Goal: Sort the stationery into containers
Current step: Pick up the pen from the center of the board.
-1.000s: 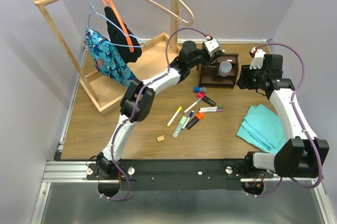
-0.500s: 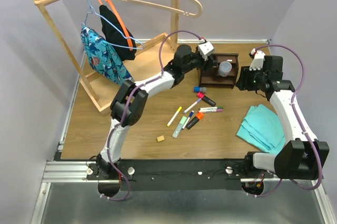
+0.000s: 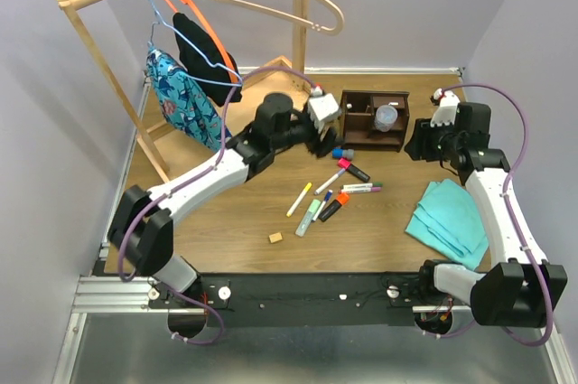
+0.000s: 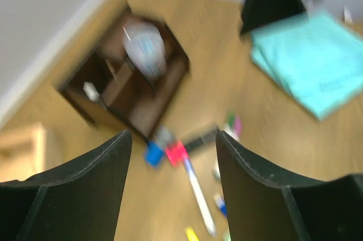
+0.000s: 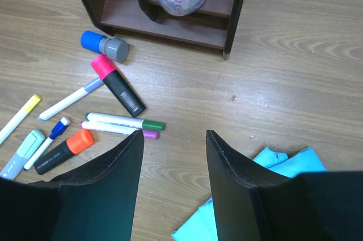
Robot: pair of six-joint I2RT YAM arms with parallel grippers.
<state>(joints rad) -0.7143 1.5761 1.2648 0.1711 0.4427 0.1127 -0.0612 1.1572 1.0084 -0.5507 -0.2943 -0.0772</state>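
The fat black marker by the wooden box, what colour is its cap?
The cap is pink, clearest in the right wrist view.

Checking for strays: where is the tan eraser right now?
In the top view the tan eraser lies apart on the table, left of the green highlighter and nearer the arm bases.

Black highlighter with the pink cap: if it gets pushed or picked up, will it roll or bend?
Probably stiff and light: the black highlighter looks like a short hard plastic barrel. Its body seems flat-sided, so it would likely slide or pivot on the smooth wooden table rather than roll. A push may shift the slim white pen by its cap.
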